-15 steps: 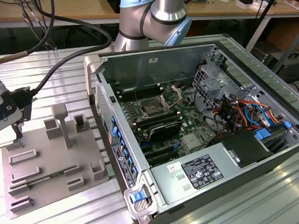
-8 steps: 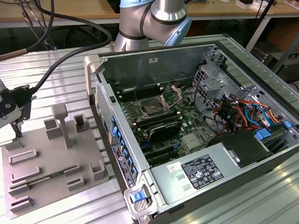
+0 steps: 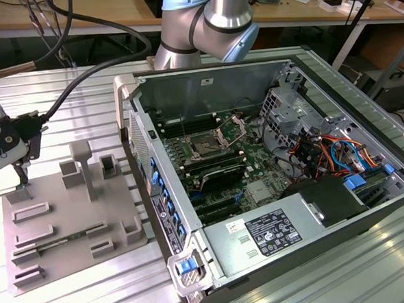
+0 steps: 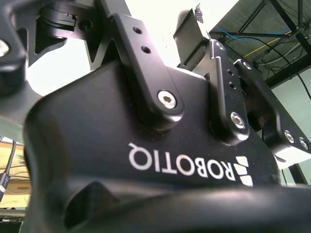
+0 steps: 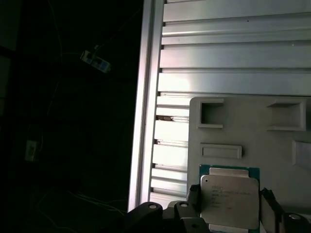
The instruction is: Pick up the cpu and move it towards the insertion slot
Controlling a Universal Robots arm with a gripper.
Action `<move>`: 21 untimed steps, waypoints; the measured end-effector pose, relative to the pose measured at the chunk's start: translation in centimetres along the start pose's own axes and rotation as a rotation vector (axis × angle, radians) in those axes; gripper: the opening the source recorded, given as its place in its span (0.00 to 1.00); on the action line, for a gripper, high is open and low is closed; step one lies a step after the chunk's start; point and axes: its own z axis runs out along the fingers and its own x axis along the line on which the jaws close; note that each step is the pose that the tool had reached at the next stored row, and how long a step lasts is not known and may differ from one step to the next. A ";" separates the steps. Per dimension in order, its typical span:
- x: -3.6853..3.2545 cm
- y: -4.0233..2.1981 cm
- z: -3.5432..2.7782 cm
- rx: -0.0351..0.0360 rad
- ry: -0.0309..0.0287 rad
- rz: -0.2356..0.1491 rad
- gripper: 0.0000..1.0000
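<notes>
The cpu (image 5: 229,196), a flat square chip with a pale metal top, lies low against the grey plastic tray (image 5: 252,131). My gripper (image 5: 229,206) is shut on it, a dark finger (image 5: 194,201) tight against each side. In the exterior view, the gripper (image 3: 17,178) hangs over the tray's (image 3: 69,228) far corner, at the exterior view's left. The insertion slot (image 3: 206,147), a square socket with its metal bracket swung up, sits on the motherboard inside the open computer case (image 3: 271,154), well to the exterior view's right of the gripper.
Raised blocks and posts (image 3: 86,169) stand on the tray. The case's near wall (image 3: 152,175) rises between the tray and the motherboard. Cables (image 3: 325,151) and a power supply (image 3: 275,233) crowd the case. The slatted metal table (image 3: 81,90) lies underneath.
</notes>
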 end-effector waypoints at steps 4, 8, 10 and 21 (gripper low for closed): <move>0.00 0.02 -0.34 -0.0010 -0.0002 0.000 0.55; 0.00 0.02 -0.59 -0.0015 -0.0002 0.000 0.55; 0.00 0.03 -0.72 -0.0016 -0.0002 0.000 0.55; 0.00 0.07 -1.46 -0.0017 -0.0002 0.000 0.55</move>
